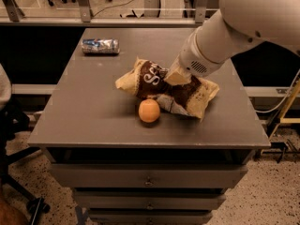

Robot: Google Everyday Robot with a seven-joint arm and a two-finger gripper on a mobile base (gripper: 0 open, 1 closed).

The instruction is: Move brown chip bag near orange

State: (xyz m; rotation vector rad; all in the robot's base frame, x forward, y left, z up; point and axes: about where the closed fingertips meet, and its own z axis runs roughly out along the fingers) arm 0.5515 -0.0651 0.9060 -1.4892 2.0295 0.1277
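Note:
The brown chip bag (161, 86) lies crumpled in the middle of the grey table (93, 121), dark brown with white lettering and tan ends. The orange (149, 110) sits just in front of it, touching or almost touching the bag's front edge. My gripper (176, 76) comes down from the upper right on the white arm (220, 36) and rests on the top middle of the bag. The arm's end hides part of the bag.
A small silver-blue can (100, 46) lies on its side at the table's far left. The table has drawers (147, 177) below its front edge. A chair base (18, 191) stands on the floor at the left. A glass partition runs behind the table.

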